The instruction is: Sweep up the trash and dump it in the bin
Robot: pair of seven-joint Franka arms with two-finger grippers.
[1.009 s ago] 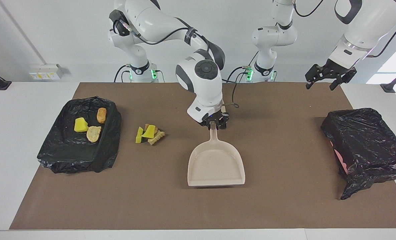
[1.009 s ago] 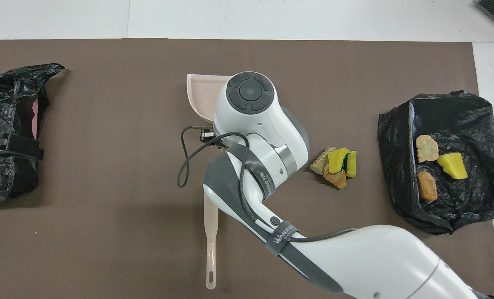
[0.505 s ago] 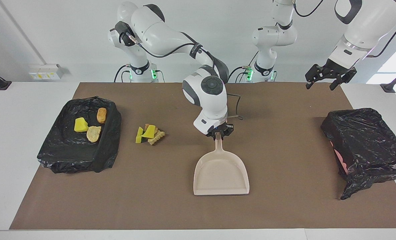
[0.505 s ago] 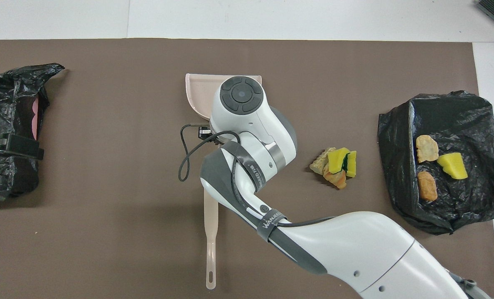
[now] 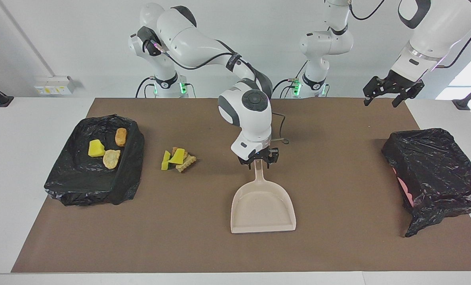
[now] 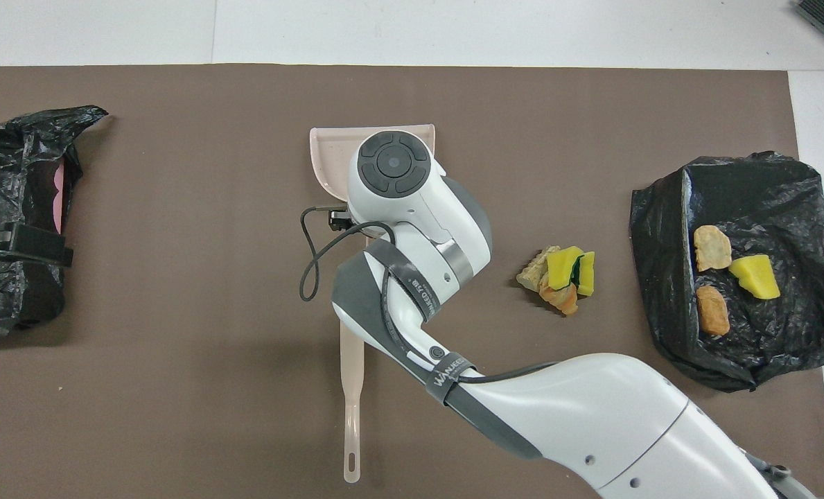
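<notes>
**Mid-table: pan handle under right claw, loose pile not yet swept**

Mid-table, the right gripper (image 5: 258, 159) sits at the end of the dustpan (image 5: 261, 209) handle. I cannot tell whether it grips the handle or has let go. The left gripper (image 5: 391, 93) hangs open and empty, waiting high up by the bin on the left arm's side.

Risks, big to small:
- The bin (image 5: 65, 190) at the right arm's end has slack bag film, and a pan lip could snag it and drag the liner.
- The pan mouth faces the table edge farthest from the robots, not the pile. It needs a turn, and the thin handle could twist in a light pinch.
- The trash (image 5: 178, 158) lies on the mat (image 5: 338, 245) between that bin and the pan. These light chunks could scatter or hop past the lip.

Materials:
- Mat: flat, matte brown.
- Both bins, including the second bin (image 5: 437, 170): crinkled glossy black film.
- Pan: rigid beige plastic, a flared scoop with low walls.
- Trash: yellow spongy wedges and tan, ridged, bread-like lumps.
- Three more scraps (image 5: 104, 152) already lie in the first bin.
</notes>
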